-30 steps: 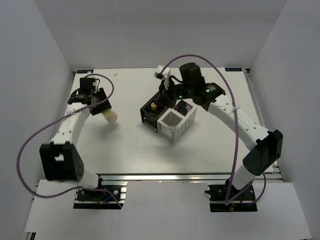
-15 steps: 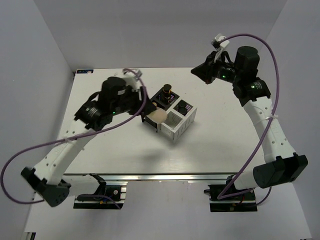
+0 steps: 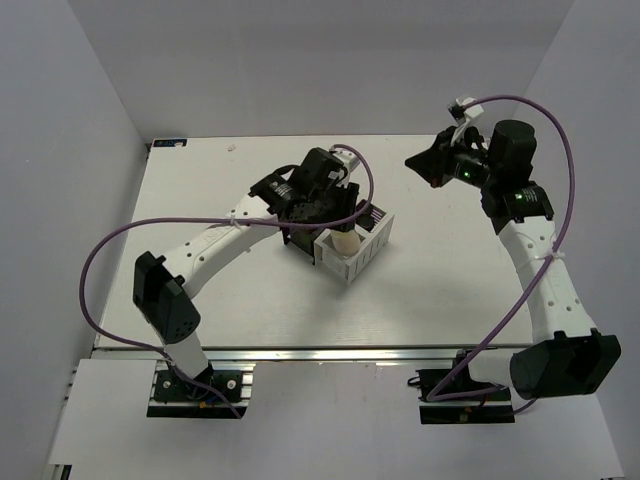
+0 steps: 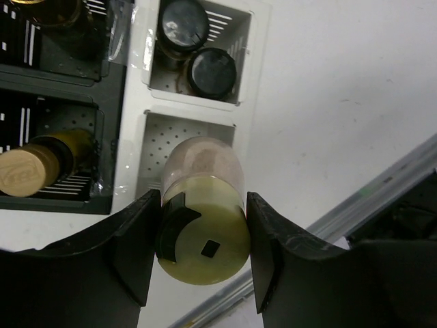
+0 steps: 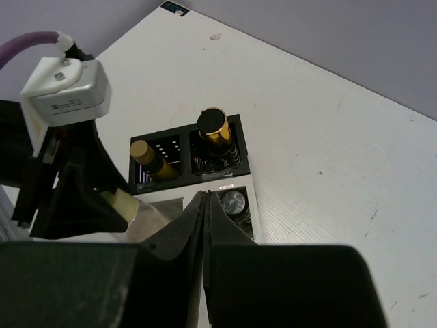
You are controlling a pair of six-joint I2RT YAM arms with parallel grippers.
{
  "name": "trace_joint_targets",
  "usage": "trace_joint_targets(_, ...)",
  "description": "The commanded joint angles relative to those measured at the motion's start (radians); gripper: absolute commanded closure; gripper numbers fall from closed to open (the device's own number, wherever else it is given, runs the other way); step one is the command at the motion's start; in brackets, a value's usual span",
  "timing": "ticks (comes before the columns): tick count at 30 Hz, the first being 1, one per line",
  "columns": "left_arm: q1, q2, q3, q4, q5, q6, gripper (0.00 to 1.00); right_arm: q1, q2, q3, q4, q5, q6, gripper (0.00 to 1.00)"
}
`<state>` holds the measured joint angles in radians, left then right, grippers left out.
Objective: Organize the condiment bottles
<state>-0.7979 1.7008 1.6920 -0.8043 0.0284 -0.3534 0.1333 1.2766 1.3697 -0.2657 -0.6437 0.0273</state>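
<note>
My left gripper (image 3: 338,222) is shut on the pale cream bottle (image 3: 343,241) and holds it tilted over an empty white compartment of the rack (image 3: 362,262). In the left wrist view the cream bottle (image 4: 203,236) sits between both fingers (image 4: 140,239), above the perforated floor of the rack (image 4: 136,123). Two dark-capped bottles (image 4: 212,68) share the neighbouring white compartment. A tan-capped bottle (image 4: 27,171) stands in a black compartment; a black-capped amber one (image 5: 215,126) stands in another. My right gripper (image 3: 422,163) hangs shut and empty, raised to the right of the rack.
The rack stands at the table's middle, with black compartments toward the far left and white ones toward the near right. The aluminium rail (image 4: 355,212) runs along the table's near edge. Walls enclose the table (image 3: 200,300) on three sides.
My left arm swung from the table's far left over to the rack, carrying the cream bottle. My right arm drew back from the rack, up and to the right, with its jaws closed.
</note>
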Motion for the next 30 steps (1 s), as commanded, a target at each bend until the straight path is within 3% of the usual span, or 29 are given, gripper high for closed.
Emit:
trace_joint_targets(1,0.002,-0.01,0.081,0.004,-0.054,0.045,1.0,-0.006,-0.049,-0.03,0.04,-0.019,0.008,1.0)
trace_joint_targets(11,0.002,0.069,0.069,-0.009,-0.099,0.074,1.0,-0.008,-0.063,-0.081,0.034,-0.036,0.005,1.0)
trace_joint_targets(14,0.002,0.085,0.049,0.002,-0.085,0.079,0.84,-0.008,-0.065,-0.086,0.026,-0.042,-0.009,1.0)
trace_joint_targets(15,0.002,0.088,0.044,0.004,-0.081,0.079,0.73,-0.006,-0.065,-0.09,0.025,-0.042,-0.012,1.0)
trace_joint_targets(19,0.002,0.099,0.034,0.02,-0.067,0.082,0.46,-0.006,-0.066,-0.101,0.02,-0.043,-0.018,1.0)
trace_joint_targets(22,0.002,0.105,0.038,0.025,-0.061,0.082,0.33,-0.008,-0.065,-0.109,0.02,-0.047,-0.021,0.97)
trace_joint_targets(30,0.002,0.108,0.092,0.022,-0.053,0.08,0.24,-0.006,-0.057,-0.112,0.002,-0.056,-0.039,0.7)
